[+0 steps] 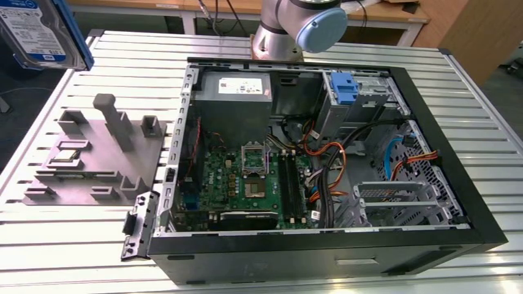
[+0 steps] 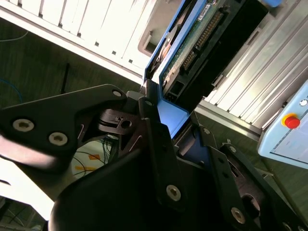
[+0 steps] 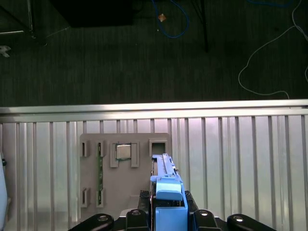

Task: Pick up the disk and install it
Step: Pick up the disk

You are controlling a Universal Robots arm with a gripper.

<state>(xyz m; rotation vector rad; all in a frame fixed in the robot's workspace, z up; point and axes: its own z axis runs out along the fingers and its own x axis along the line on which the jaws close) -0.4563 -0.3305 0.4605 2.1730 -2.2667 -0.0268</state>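
The disk (image 1: 34, 32) hangs in the air at the exterior view's upper left, above the edge of the table. Its white-and-blue label faces the camera and a blue rail runs along its side. In the second wrist view the disk (image 2: 204, 36) shows its green circuit board and blue rails, with my gripper (image 2: 168, 120) shut on its near end. In the first wrist view the disk (image 3: 165, 185) is seen edge-on between the black fingers of the gripper (image 3: 168, 214), above the grey fixture plate (image 3: 125, 168).
An open computer case (image 1: 457, 202) lies on the slatted metal table (image 1: 65, 245), with a motherboard (image 1: 245, 184), cables and a drive bay with a blue latch (image 1: 346, 92) at its far side. The grey holder fixture (image 1: 94, 156) stands to the case's left. The arm's base (image 1: 298, 27) is behind the case.
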